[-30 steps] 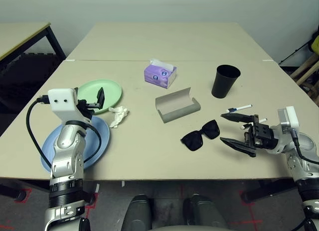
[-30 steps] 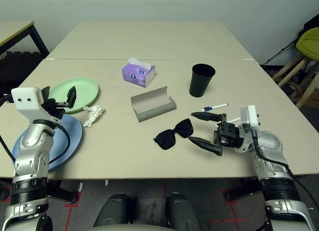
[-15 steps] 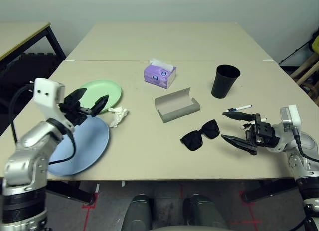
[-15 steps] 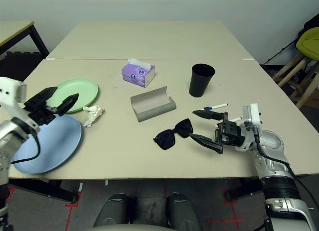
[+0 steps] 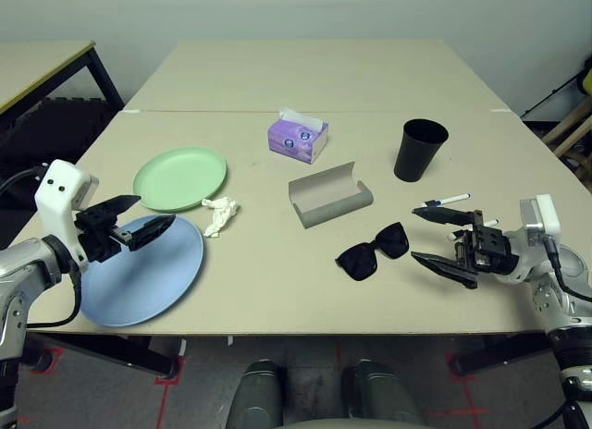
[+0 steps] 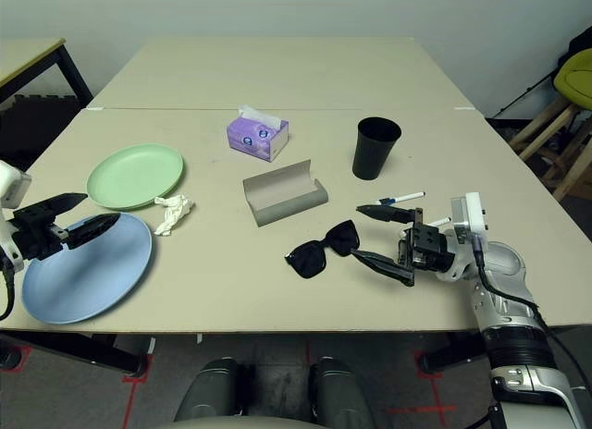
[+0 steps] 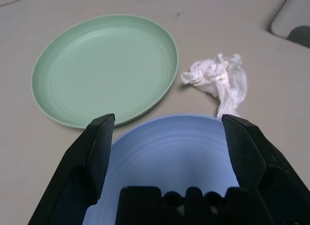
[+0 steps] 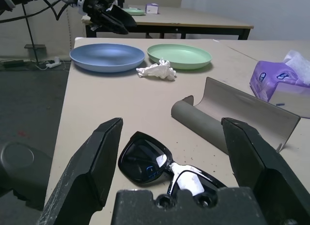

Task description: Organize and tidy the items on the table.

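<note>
Black sunglasses (image 5: 372, 251) lie just ahead of my right hand (image 5: 442, 240), level with its spread fingers and not yet between them; the grey glasses case (image 5: 330, 196) stands open beyond the sunglasses, so I judge the step in hand on this side to be fetching the sunglasses for the case; next I must push the right hand toward the frame until the fingers straddle it, then close gently. My left hand (image 5: 134, 222) hovers empty and spread above the light blue plate (image 5: 139, 276), with the pale green plate (image 5: 179, 177) and the crumpled tissue (image 5: 220, 214) just past its fingertips; I take this side to be lining up for stacking the plates. The table (image 5: 277, 290) carries the rest farther off.
</note>
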Robot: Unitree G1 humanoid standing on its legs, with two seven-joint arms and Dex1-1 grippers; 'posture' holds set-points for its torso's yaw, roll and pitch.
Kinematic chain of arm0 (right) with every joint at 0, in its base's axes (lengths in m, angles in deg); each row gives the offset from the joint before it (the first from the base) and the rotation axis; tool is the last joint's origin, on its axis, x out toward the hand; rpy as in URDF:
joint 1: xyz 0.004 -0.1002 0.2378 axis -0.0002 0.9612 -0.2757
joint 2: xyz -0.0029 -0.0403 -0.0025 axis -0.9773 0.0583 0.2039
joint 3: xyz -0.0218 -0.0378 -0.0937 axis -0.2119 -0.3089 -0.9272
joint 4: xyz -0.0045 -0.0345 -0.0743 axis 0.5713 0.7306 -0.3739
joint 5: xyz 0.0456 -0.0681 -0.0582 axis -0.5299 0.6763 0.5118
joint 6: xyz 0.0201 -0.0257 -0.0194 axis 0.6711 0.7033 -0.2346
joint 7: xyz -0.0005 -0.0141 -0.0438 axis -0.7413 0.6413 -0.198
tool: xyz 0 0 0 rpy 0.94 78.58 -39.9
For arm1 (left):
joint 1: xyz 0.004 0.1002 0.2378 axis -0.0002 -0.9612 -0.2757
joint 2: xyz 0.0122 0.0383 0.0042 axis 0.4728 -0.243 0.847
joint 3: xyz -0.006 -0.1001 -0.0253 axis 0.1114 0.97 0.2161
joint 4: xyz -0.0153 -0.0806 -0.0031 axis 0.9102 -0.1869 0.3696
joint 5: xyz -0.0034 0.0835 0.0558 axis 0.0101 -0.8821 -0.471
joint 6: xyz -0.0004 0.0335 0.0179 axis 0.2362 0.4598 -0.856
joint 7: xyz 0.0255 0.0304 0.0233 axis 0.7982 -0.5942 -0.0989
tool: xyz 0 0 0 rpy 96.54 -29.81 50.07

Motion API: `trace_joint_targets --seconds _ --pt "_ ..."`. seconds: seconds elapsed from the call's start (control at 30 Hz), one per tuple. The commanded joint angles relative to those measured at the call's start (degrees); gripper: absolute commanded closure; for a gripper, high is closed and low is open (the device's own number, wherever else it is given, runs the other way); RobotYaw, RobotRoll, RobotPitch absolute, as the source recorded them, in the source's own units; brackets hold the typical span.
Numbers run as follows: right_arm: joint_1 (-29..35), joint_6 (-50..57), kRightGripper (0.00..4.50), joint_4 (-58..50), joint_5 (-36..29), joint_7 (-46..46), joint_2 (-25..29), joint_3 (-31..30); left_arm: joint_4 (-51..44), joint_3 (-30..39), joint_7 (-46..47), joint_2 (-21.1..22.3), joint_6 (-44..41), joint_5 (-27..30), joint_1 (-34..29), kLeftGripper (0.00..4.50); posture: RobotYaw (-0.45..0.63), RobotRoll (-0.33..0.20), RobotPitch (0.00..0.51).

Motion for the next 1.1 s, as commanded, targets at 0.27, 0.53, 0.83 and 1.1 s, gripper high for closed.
trace_joint_targets --seconds 0.27,0.53,0.83,1.1 --pt "0.68 0.12 0.03 -1.14 0.53 0.71 1.0 0.46 9.46 -2.6 1.21 2.46 -2.88 -5.86 0.89 0.0 0.1 0.0 0.031" --pt "0.79 -0.04 0.03 -1.09 0.83 1.09 1.1 0.26 10.06 -2.67 3.95 1.82 -9.61 -6.24 0.65 0.0 0.1 0.0 0.037" --pt "1.45 -0.26 0.03 -1.46 1.12 1.7 1.34 0.34 13.25 -2.96 3.11 3.39 -15.81 -6.94 -0.53 0.0 0.1 0.0 0.043" --pt "1.28 -0.71 0.0 -1.09 1.61 2.26 1.11 0.21 13.0 -2.74 0.73 4.05 -17.87 -6.53 -2.28 1.64 0.1 0.0 0.043"
